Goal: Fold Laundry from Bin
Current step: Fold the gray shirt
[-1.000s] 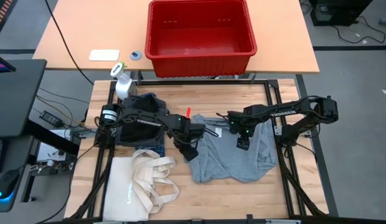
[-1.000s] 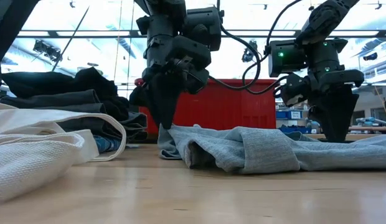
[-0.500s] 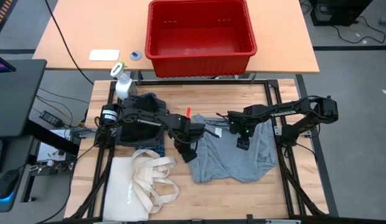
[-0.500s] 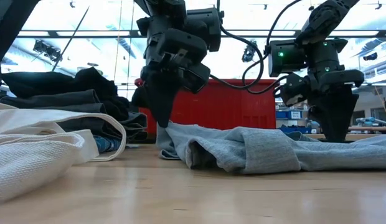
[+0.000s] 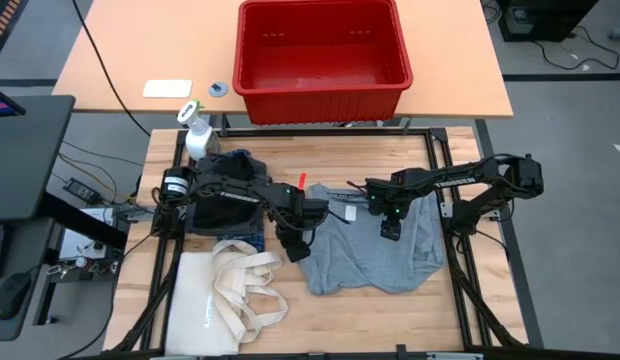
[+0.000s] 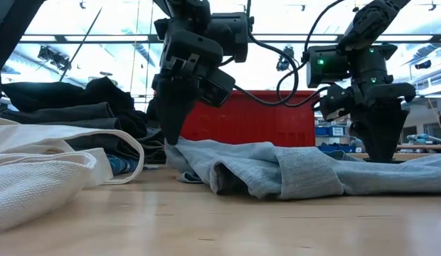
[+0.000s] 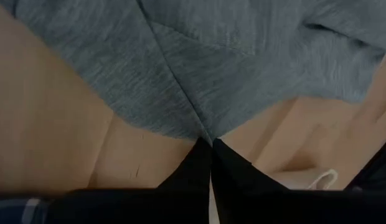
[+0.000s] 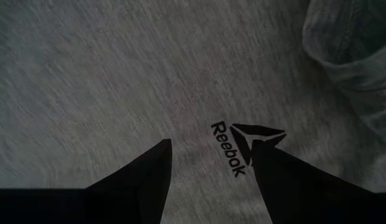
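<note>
The grey Reebok T-shirt (image 5: 375, 250) looks light and limp: the left hand (image 7: 211, 144) pinches its edge shut, while the open right hand (image 8: 208, 155) presses just above the logo.

Two dark arms of black boxy segments, looping black cables, small green light on the right arm, pointed black fingers (image 8: 143, 180)

Dark left gripper (image 5: 295, 246) low over the worktop, jaws pinched shut (tips together), dark right gripper (image 5: 389, 231) pointing down, jaws parted
</note>
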`<state>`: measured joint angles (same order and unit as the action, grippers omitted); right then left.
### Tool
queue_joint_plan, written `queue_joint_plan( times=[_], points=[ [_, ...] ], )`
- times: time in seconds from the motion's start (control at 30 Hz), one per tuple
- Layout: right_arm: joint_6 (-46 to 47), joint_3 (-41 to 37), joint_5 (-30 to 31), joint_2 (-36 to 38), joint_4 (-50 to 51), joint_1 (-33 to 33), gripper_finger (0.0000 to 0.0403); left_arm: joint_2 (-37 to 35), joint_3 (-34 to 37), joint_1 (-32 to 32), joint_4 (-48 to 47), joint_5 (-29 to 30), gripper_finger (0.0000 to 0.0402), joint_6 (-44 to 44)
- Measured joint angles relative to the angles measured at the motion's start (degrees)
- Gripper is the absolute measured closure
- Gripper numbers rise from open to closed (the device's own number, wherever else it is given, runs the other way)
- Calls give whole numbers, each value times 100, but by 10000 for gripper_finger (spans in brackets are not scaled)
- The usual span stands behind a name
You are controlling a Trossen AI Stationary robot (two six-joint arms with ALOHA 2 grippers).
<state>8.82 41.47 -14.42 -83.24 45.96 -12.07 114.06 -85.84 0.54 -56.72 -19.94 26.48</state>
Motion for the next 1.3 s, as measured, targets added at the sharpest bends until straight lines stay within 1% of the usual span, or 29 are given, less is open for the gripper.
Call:
queue_joint_plan(
  times=[0.13, 0.2, 0.37, 0.5, 0.77, 1.0, 1.3],
  points=[
    [-2, 0, 88, 0, 30, -1, 175, 0, 0, 0, -73, -223, 393, -76],
    [-2, 0, 112, 0, 35, 0, 175, 0, 0, 0, -69, -238, 393, -107],
    [-2, 0, 110, 0, 37, 2, 175, 0, 0, 7, -67, -570, 393, -528],
    [-2, 0, 110, 0, 41, -1, 175, 0, 0, 7, -69, -682, 393, -750],
    [0, 0, 110, 0, 50, 0, 175, 0, 0, 2, -87, -676, 392, -687],
    [42, 0, 102, 0, 48, 2, 175, 0, 0, 2, -82, -389, 392, -566],
    [43, 0, 86, 0, 46, 0, 175, -1, 0, -11, -205, -237, 392, -807]
  ],
)
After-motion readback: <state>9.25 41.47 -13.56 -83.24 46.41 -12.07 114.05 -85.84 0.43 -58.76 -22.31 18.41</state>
